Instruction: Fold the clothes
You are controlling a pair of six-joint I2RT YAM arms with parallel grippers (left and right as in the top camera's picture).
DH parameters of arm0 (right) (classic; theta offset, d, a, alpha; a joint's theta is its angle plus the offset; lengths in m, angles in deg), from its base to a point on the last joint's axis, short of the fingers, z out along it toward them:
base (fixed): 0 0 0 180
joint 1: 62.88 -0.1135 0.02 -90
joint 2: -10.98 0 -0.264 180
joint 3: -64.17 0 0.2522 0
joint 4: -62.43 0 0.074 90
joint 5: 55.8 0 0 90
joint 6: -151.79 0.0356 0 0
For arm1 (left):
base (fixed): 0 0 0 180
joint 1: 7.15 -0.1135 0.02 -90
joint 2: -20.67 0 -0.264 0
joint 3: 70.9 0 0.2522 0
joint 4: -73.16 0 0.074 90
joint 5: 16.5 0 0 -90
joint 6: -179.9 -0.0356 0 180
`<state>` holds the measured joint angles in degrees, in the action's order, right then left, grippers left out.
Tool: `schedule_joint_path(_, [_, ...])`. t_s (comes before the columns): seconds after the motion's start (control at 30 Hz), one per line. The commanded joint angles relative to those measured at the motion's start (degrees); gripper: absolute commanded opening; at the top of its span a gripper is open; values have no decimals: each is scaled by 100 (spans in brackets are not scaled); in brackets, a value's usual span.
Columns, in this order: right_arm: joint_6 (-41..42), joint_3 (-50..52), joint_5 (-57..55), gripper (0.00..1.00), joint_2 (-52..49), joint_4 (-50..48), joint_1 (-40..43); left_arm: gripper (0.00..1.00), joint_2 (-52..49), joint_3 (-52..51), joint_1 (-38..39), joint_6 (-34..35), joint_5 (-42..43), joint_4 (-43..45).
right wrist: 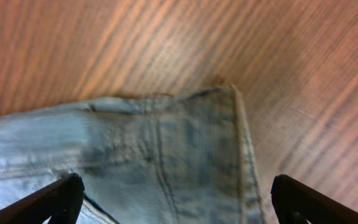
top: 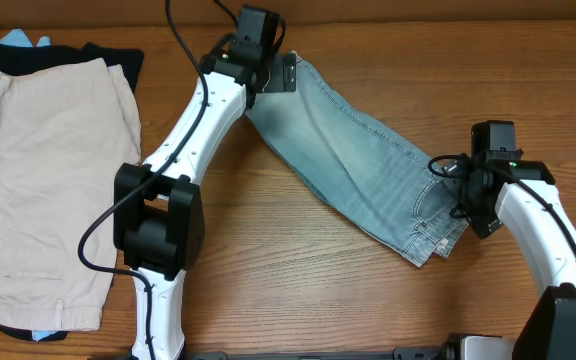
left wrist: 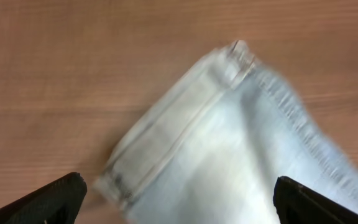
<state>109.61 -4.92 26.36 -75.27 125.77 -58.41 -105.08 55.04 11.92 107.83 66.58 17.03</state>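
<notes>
One fold looks done, as far as I can judge. The denim shorts (top: 358, 150) lie on the bench (top: 298, 290) as a long narrow strip, apparently doubled lengthwise, one leg over the other. The strip runs on a slant from the upper centre of the overhead frame down to the right-middle. The cuffed hem is at the upper end, and the waist end, with its pocket stitching, is at the lower right. There the layers do not sit flush, and a lower edge peeks out at the corner.

The left hand (left wrist: 179, 190) hangs over the hem end with its fingers (left wrist: 61, 196) spread wide and gripping nothing. Its view is blurred, but the cuff clearly lies flat on the wood between them. The right hand (right wrist: 176, 190) is likewise spread open just above the waist corner, with denim beneath it and no cloth pinched.

What seems left is the crosswise fold, bringing hem to waist or the reverse, to make a compact packet. The ragged waist corner would probably need squaring too.

At the left of the overhead frame the beige garment (top: 53, 170) rests on top of the black garment (top: 108, 52), well apart from the shorts and no part of this job.
</notes>
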Motion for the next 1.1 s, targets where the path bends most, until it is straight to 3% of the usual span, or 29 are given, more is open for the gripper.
schedule_joint_path(0.0, [-234, -398, 142, 100, 264, 210, 17, 100, -50, 367, -184, -197, -96, -422])
schedule_joint_path(0.27, [-1759, -1379, 1486, 100, 793, 1019, 4, 100, -83, 223, -254, -1150, -28, -647])
schedule_joint_path(0.4, [-1832, -1394, 1565, 100, 852, 1276, 4, 97, -275, 216, -251, -1482, 544, -507])
schedule_joint_path(0.6, [-2153, -1386, 1545, 100, 850, 1412, 4, 93, -656, 216, -205, -1563, 688, -291])
schedule_joint_path(0.73, [-2151, -1386, 1543, 100, 850, 1377, 4, 91, -907, 216, -83, -2006, 695, -59])
schedule_joint_path(0.9, [-2151, -1386, 1545, 100, 848, 1351, 4, 89, -1161, 216, 48, -2245, 323, 168])
schedule_joint_path(1.07, [-2151, -1386, 1545, 100, 848, 1368, 4, 89, -1484, 216, 57, -1845, -505, -11])
